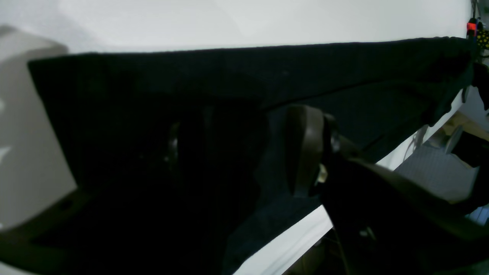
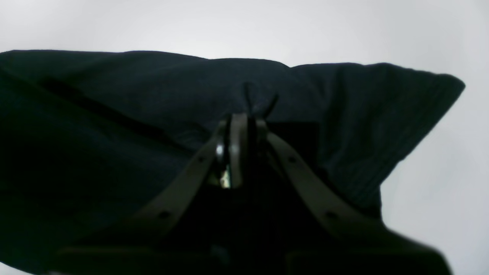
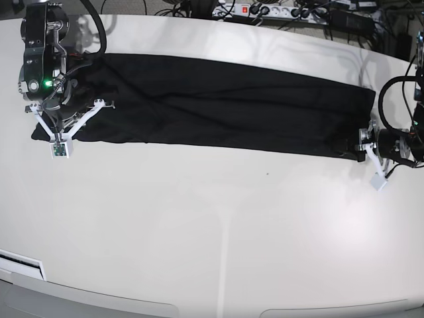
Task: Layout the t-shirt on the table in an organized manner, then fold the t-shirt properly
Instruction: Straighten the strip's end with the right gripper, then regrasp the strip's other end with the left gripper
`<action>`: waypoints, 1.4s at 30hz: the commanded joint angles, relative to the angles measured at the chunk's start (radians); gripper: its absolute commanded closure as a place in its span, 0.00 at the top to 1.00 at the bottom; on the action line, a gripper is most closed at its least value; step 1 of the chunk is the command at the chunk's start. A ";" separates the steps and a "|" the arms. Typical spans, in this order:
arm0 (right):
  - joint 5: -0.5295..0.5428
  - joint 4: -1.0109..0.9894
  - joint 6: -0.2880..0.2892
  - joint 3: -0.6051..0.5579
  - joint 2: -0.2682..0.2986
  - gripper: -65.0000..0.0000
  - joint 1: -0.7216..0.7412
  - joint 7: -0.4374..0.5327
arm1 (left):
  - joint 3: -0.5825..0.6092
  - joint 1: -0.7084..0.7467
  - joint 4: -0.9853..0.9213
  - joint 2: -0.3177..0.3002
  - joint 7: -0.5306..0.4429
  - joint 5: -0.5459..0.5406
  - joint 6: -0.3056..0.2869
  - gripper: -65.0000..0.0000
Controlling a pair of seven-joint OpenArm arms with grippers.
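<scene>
The t-shirt (image 3: 225,109) lies as a long band across the counter (image 3: 218,225), its ends at either arm. The right claw (image 2: 240,118) pinches one end; the left claw (image 1: 244,152) gapes wide at the other. A power strip (image 3: 265,11) sits behind.

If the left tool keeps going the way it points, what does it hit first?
Most likely the shirt: the left tool sits open at its edge, with black fabric directly ahead over the table. Depth is unclear.

No readable text — no labels, brands, numbers
</scene>
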 commanded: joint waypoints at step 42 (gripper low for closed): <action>-0.005 0.350 0.128 0.038 -0.004 0.00 -0.088 -0.088 | -0.218 -0.020 0.006 -0.018 0.029 -0.008 -0.001 0.55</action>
